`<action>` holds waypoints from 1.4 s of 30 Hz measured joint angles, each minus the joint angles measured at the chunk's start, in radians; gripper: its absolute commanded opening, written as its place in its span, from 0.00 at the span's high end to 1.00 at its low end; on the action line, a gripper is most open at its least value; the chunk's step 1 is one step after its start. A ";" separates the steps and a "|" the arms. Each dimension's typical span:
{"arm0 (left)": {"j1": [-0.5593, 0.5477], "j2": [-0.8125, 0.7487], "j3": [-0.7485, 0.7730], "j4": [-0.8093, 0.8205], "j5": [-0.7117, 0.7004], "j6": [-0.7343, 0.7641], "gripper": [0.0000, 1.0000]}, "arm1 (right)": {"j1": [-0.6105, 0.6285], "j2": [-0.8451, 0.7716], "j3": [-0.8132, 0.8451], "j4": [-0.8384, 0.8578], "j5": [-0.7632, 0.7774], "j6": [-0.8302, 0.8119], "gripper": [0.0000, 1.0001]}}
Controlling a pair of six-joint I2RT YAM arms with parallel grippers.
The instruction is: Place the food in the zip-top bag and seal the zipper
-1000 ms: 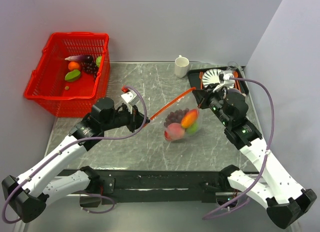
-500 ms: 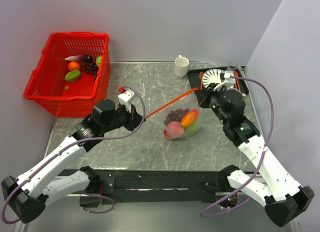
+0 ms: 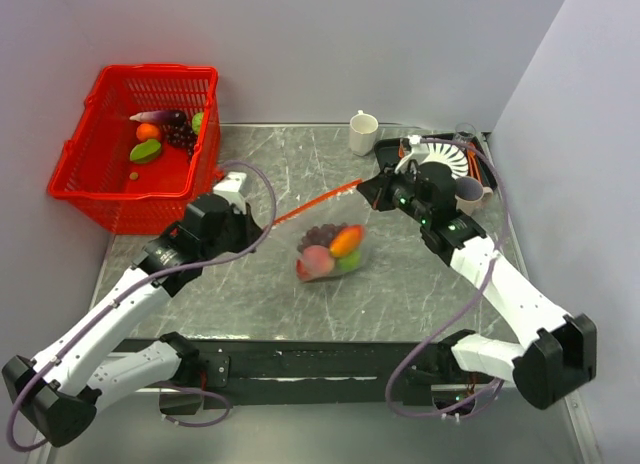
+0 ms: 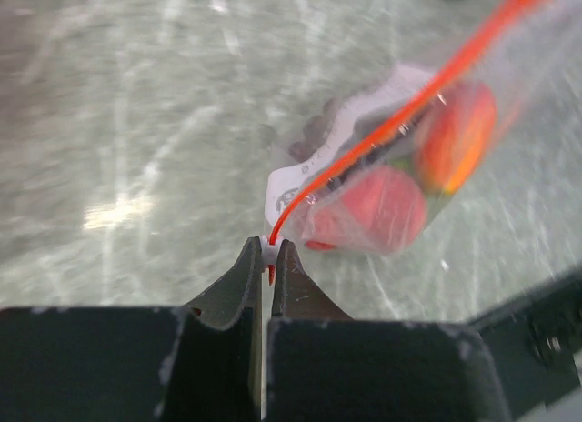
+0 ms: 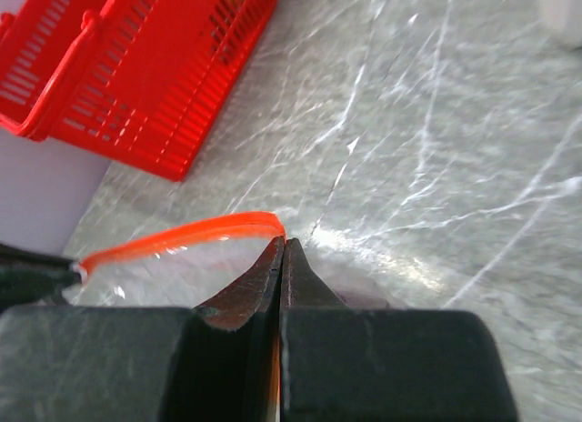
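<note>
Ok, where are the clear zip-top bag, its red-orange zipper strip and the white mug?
clear floppy plastic zip-top bag [image 3: 330, 252]: top view, on its bulging lower body.
thin red-orange zipper strip [image 3: 315, 203]: top view, middle of the taut strip.
small white mug [image 3: 362, 134]: top view, on its side wall.

One zip-top bag [image 3: 330, 252], one zipper [image 3: 315, 202], one red basket [image 3: 150, 70].

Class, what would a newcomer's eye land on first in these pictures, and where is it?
A clear zip-top bag of bright food at mid-table, its red-orange zipper stretched taut between the left pincer and right pincer, both shut on it. Then the red basket at far left, with other produce inside.
</note>
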 measured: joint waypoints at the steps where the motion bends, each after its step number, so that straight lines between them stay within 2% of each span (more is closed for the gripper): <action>1: 0.028 0.002 0.002 -0.005 -0.006 0.000 0.99 | 0.000 0.017 0.001 0.012 -0.009 0.005 1.00; 5: 0.135 0.020 0.002 0.018 -0.010 -0.001 0.99 | 0.008 0.083 0.021 0.037 -0.052 0.030 1.00; 7: 0.169 0.038 0.002 0.038 -0.013 -0.002 0.96 | 0.011 0.102 0.026 0.051 -0.063 0.034 0.96; 8: 0.178 0.047 0.002 0.049 -0.018 -0.002 0.89 | 0.011 0.108 0.026 0.058 -0.066 0.038 0.92; 9: 0.183 0.061 0.002 0.063 -0.029 -0.003 0.85 | 0.012 0.113 0.026 0.063 -0.068 0.041 0.84; 10: 0.185 0.074 0.005 0.069 -0.037 0.000 0.83 | 0.012 0.115 0.026 0.067 -0.071 0.041 0.65; 11: 0.186 0.090 0.010 0.074 -0.047 0.000 0.71 | 0.011 0.115 0.027 0.072 -0.072 0.041 0.60; 12: 0.187 0.108 0.018 0.074 -0.064 0.000 0.64 | 0.010 0.115 0.028 0.074 -0.069 0.044 0.57; 13: 0.190 0.126 0.025 0.076 -0.078 0.005 0.61 | 0.008 0.115 0.032 0.074 -0.066 0.039 0.50; 14: 0.193 0.143 0.034 0.076 -0.090 0.008 0.52 | 0.006 0.115 0.039 0.074 -0.065 0.030 0.47; 16: 0.200 0.172 0.056 0.077 -0.097 0.015 0.43 | 0.005 0.115 0.059 0.066 -0.060 0.023 0.41; 17: 0.201 0.182 0.067 0.076 -0.098 0.020 0.32 | 0.005 0.115 0.069 0.063 -0.060 0.021 0.33; 19: 0.202 0.200 0.098 0.073 -0.095 0.022 0.20 | 0.005 0.114 0.090 0.057 -0.059 0.016 0.26; 20: 0.202 0.202 0.110 0.072 -0.092 0.024 0.08 | 0.005 0.111 0.097 0.053 -0.059 0.012 0.20; 22: 0.202 0.199 0.127 0.069 -0.089 0.026 0.01 | 0.005 0.096 0.099 0.045 -0.059 0.006 0.15; 29: 0.202 0.071 0.131 0.064 -0.085 0.023 0.01 | 0.005 0.006 0.099 -0.021 -0.055 -0.001 0.00; 34: 0.202 -0.064 0.108 0.101 -0.077 0.021 0.01 | 0.004 -0.075 0.084 -0.056 -0.022 0.006 0.00; 42: 0.202 -0.178 -0.057 0.199 -0.048 -0.003 0.01 | 0.005 -0.249 -0.019 -0.085 0.082 0.026 0.00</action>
